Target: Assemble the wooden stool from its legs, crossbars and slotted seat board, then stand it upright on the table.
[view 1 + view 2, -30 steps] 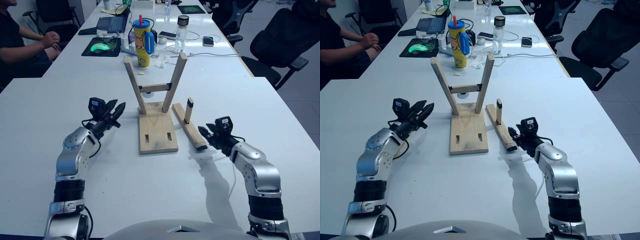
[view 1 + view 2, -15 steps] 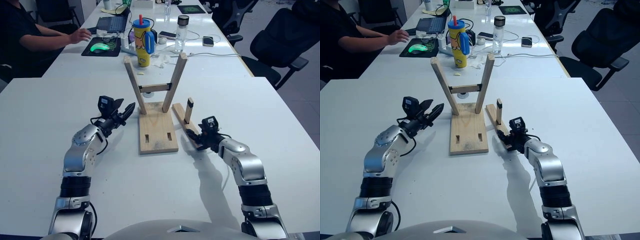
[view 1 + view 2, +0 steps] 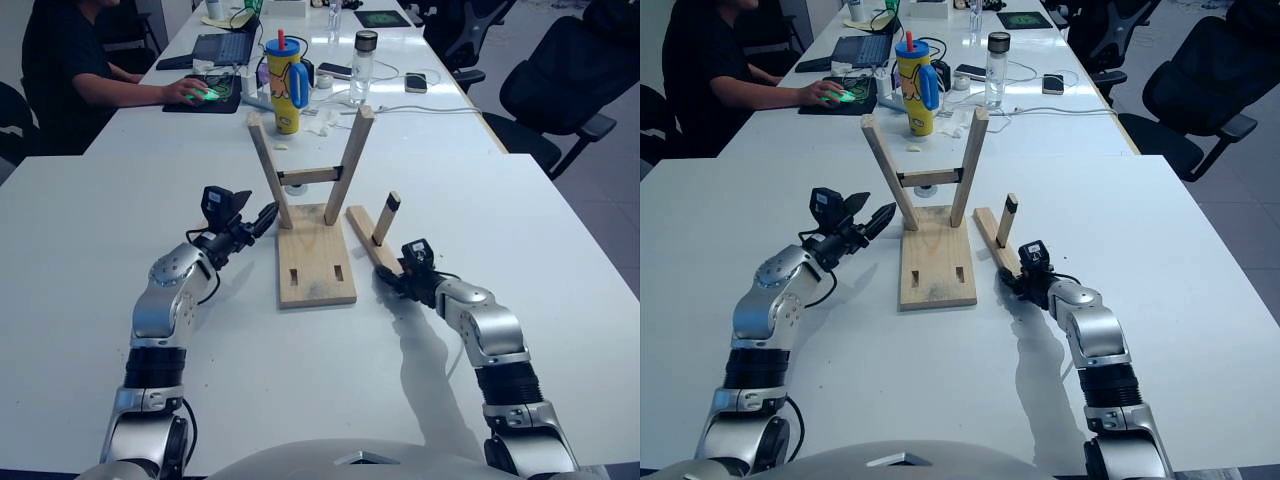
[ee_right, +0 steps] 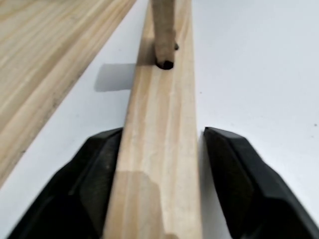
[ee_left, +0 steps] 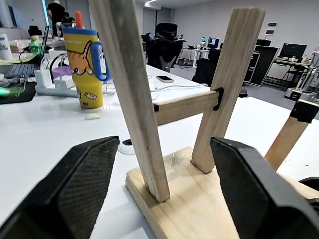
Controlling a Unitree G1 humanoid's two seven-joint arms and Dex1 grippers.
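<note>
Bright, even overhead light here. The white table (image 3: 520, 210) reads flat and pale from front to back. Shadows are soft-edged: in the right wrist view the crossbar (image 4: 164, 25) throws a grey patch onto the table just beside the loose leg (image 4: 159, 149). The left wrist view catches a ceiling light strip (image 5: 152, 3) at its edge, so I get mild glare there, and lit monitors (image 5: 291, 50) behind. On the far desk, the mouse glows green.
</note>
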